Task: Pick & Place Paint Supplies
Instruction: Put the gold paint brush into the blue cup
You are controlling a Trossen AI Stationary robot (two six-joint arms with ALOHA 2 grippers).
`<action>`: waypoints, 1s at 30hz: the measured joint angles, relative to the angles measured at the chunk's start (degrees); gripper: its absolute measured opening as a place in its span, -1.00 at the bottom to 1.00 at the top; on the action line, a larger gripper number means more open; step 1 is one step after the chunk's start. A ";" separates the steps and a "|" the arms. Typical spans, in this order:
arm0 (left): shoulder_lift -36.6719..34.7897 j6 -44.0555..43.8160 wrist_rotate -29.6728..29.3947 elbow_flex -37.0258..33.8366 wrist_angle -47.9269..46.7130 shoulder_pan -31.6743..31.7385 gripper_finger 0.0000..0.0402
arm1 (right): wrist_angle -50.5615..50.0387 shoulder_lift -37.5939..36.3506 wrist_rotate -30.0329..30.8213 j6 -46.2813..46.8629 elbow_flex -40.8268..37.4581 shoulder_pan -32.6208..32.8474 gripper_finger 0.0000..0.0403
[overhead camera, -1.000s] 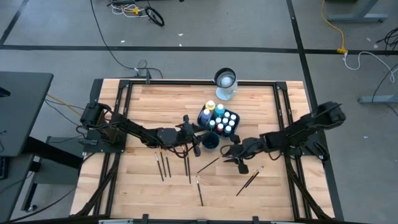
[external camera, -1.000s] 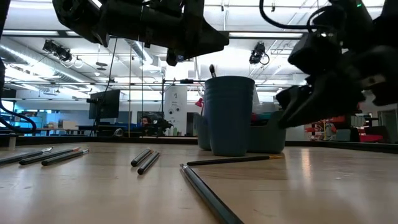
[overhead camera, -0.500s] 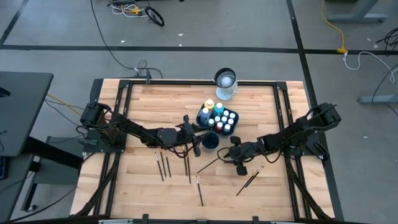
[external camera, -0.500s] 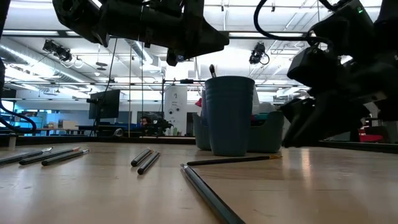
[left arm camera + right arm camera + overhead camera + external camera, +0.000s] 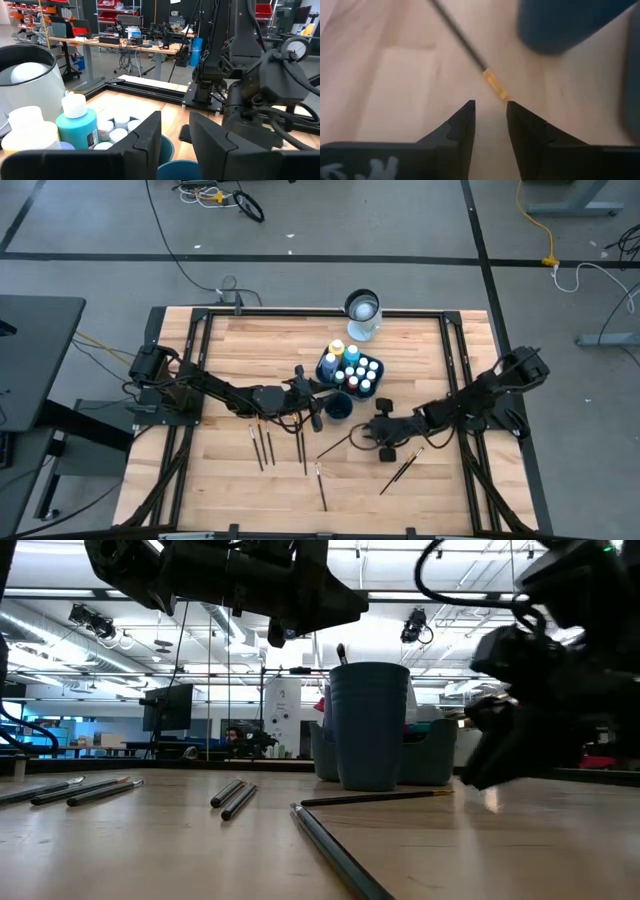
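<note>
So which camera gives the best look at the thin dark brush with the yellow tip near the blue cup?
The right wrist view: the thin dark brush with the yellow tip lies just ahead of the right gripper. The low view shows its full length; the high view, a faint line; the left wrist view, nothing.

Even overhead light; right wrist view blurred, low view backlit.

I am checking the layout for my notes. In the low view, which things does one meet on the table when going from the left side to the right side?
Three brushes lying together → pair of short brushes → long brush pointing toward the camera → blue cup → right gripper.
</note>
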 joint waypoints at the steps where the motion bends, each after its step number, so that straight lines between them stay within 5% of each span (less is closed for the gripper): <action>1: -0.02 -0.11 0.00 0.00 0.01 0.00 -0.46 | 0.36 0.31 0.28 -0.27 0.10 -0.80 -0.43; 17: -0.02 -0.56 0.07 0.00 -0.04 0.00 -0.46 | 4.22 3.79 -4.44 -1.94 0.07 -4.87 -0.22; 30: -0.02 -0.45 0.04 0.00 -0.06 -0.01 -0.46 | 3.97 3.86 -8.01 -4.36 0.16 -4.82 -0.87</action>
